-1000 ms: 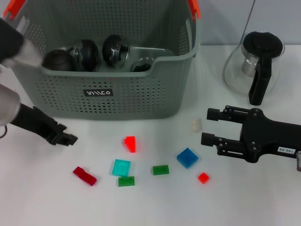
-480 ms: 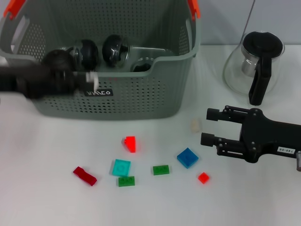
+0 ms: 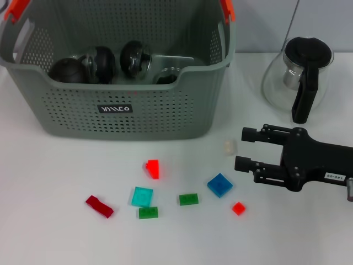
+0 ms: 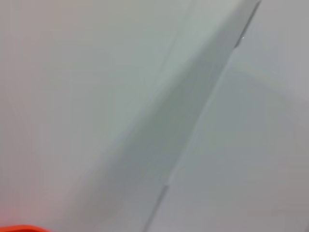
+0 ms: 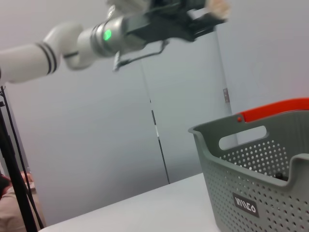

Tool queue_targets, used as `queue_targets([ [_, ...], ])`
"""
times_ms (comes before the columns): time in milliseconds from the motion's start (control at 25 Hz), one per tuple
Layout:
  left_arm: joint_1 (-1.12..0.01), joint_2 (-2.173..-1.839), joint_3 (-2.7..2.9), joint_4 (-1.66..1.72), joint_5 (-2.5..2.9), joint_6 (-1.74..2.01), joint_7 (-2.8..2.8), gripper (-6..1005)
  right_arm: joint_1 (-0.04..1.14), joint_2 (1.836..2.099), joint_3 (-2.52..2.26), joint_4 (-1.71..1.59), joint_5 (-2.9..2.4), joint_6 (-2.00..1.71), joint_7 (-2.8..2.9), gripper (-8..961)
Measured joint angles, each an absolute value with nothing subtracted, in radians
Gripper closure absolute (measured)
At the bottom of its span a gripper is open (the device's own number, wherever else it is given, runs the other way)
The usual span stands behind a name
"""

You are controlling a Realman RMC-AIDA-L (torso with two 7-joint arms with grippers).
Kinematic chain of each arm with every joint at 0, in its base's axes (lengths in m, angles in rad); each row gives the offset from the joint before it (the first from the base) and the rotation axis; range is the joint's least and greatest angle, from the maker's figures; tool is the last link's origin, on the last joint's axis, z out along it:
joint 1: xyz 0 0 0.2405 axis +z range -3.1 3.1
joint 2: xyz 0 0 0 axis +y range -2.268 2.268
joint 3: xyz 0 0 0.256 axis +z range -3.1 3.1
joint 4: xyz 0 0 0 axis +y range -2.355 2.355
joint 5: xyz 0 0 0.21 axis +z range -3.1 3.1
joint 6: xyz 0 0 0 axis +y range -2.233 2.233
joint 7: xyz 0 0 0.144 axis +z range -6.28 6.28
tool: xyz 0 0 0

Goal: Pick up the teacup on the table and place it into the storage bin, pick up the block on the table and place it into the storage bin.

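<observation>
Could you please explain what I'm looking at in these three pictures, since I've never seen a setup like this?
It is a two-armed robot at a white table. One picture looks down from its head; the other two come from cameras on its wrists. In the head view, the black right gripper rests low over the table, fingers open, holding nothing, beside a small pale block. Coloured blocks lie scattered in front, such as a blue block. Behind stands a grey bin with dark teacups already inside, and a glass teapot to the right. The right wrist view shows the left arm raised high above the bin. The left wrist view shows only a blank wall.
</observation>
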State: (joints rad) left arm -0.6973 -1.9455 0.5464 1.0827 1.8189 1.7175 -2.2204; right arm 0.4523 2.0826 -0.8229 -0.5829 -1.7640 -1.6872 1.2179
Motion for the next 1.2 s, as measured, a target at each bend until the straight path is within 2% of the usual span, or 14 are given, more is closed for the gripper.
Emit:
queue_targets([
  [120,-0.759,-1.915,0.651,1.091,1.956,1.587,-2.292,570,0.456,2.086,-0.824,-0.583,-1.764,-1.687,1.218,238],
  [200,-0.778,-1.914,0.680,1.091,2.025,1.539,-2.314,568,0.458,2.088,-0.825,-0.583,-1.764,-1.687,1.218,237],
  [440,-0.808,-2.017,0.883,1.089,2.416,1.213,-2.380,562,0.459,2.090,-0.819,-0.583,-1.760,-1.691,1.217,237],
  [560,-0.810,-2.051,0.924,1.087,2.555,1.132,-2.433,560,0.461,2.091,-0.818,-0.585,-1.759,-1.694,1.218,237],
  [1000,-0.774,-2.094,0.916,1.163,2.555,1.114,-2.452,550,0.458,2.090,-0.818,-0.583,-1.761,-1.695,1.218,238],
  [1200,-0.650,-2.109,0.843,1.222,2.214,1.133,-2.328,311,0.456,2.089,-0.817,-0.583,-1.758,-1.696,1.216,238],
])
